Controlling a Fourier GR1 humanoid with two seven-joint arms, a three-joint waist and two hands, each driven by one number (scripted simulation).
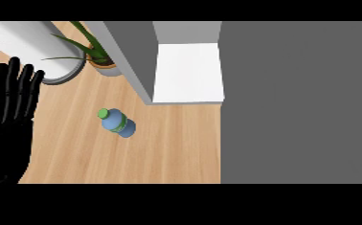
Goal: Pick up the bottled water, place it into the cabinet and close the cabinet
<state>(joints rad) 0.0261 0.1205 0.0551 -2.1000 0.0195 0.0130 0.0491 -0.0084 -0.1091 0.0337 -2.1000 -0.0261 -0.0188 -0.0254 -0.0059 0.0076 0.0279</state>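
A blue water bottle (pixel 117 122) with a green cap and green label band stands upright on the wooden counter (pixel 170 147), left of centre. Behind it to the right is the cabinet (pixel 187 71), open, with a white floor inside and a grey left wall (pixel 130 56). A large grey panel (pixel 290 104), which looks like the cabinet's open door, fills the right side. My left hand (pixel 17 104) rests at the left edge, fingers straight and pointing up, well left of the bottle. My right hand does not show.
A potted plant (pixel 96 51) with long green leaves stands at the back left, beside the cabinet's wall. A white cylindrical object (pixel 35 47) lies further left, behind my left hand.
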